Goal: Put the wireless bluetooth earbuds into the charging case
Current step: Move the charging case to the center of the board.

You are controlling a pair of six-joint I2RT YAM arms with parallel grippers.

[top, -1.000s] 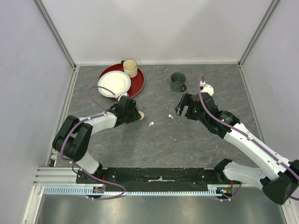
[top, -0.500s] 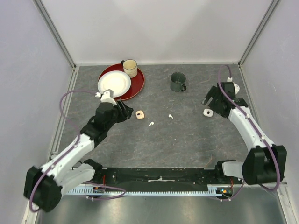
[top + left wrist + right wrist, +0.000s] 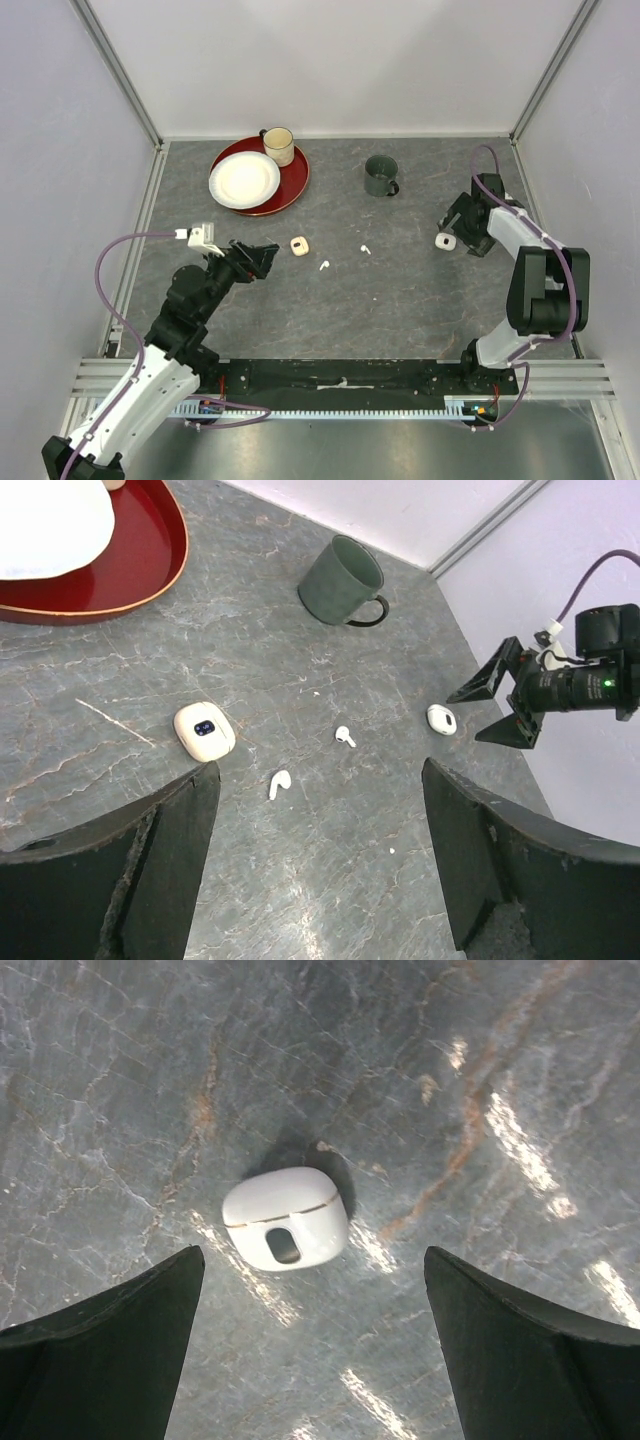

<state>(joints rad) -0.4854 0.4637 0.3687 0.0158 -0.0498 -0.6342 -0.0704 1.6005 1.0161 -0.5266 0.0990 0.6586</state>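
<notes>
The white-and-black left arm [image 3: 190, 320] stretches diagonally from its base at the near left, forearm angled inward. Its black two-finger left gripper [image 3: 262, 255] points towards the middle, tilted slightly down, with the jaws spread wide and nothing between them. The matching right arm [image 3: 535, 280] is folded steeply over its base. Its wrist is bent leftward and the black right gripper [image 3: 455, 228] faces down, jaws fully apart and gripping nothing.

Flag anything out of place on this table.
Two small white plastic earbuds lie loose on the grey table, between the rounded peach case and the rounded white case. Nothing looks spilled or damaged.
</notes>
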